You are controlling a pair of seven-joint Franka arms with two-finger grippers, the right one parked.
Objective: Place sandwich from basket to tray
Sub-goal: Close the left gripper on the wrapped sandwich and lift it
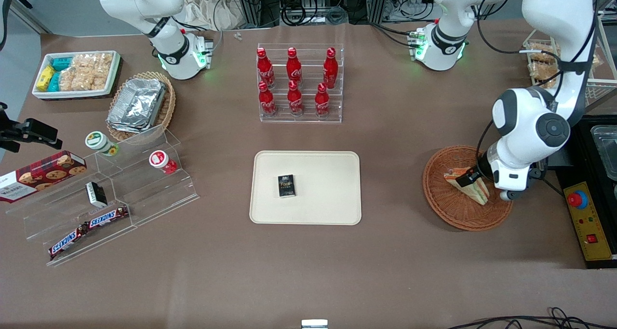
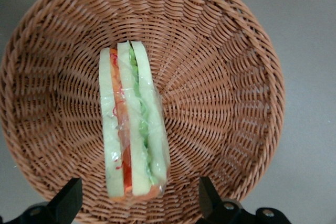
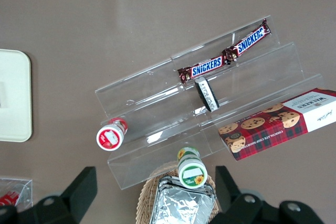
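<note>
The sandwich point(image 1: 478, 192), a wedge of pale bread with orange-red and green filling in clear wrap, lies in the round reddish-brown wicker basket point(image 1: 458, 218) toward the working arm's end of the table. In the left wrist view the sandwich point(image 2: 134, 129) rests on the basket's weave point(image 2: 220, 93). My left gripper point(image 1: 475, 182) hangs low over the basket, open, with its black fingers point(image 2: 210, 200) either side of the sandwich's wide end, not touching it. The cream tray point(image 1: 318, 203) lies at the table's middle.
A small black box point(image 1: 286, 185) lies on the tray. A clear rack of red bottles point(image 1: 300, 85) stands farther from the front camera than the tray. A black control box point(image 1: 590, 223) sits beside the basket at the table's edge. Clear snack steps point(image 1: 111, 194) stand toward the parked arm's end.
</note>
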